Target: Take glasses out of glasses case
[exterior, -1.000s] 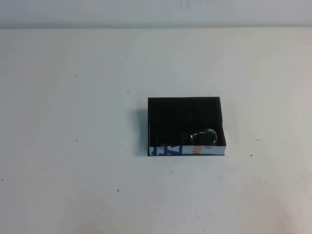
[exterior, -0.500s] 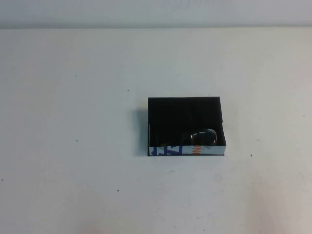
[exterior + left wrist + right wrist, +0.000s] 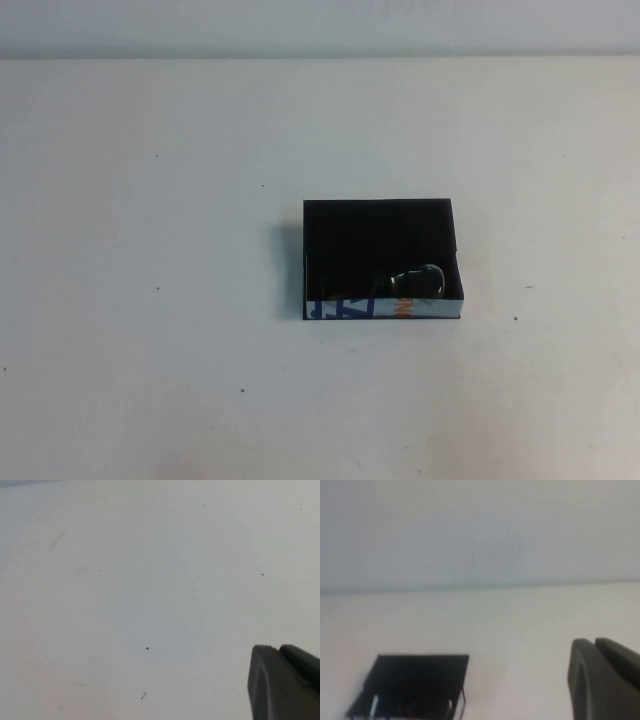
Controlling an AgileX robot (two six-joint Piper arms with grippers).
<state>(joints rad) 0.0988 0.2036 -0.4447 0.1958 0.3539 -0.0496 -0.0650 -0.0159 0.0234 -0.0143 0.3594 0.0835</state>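
Note:
The glasses case (image 3: pixel 330 240) is an open shallow black box near the table's middle, its white front side printed in blue and orange. The dark glasses (image 3: pixel 416 281) lie inside it at the front right corner. The case also shows in the right wrist view (image 3: pixel 415 680), some way ahead of my right gripper (image 3: pixel 596 645). That gripper is shut and empty. My left gripper (image 3: pixel 276 649) is shut and empty over bare table, with no case in its view. Neither gripper shows in the high view.
The white table (image 3: pixel 150 300) spreads all around the case, with a few small dark specks. A pale wall (image 3: pixel 320 25) runs along the table's far edge.

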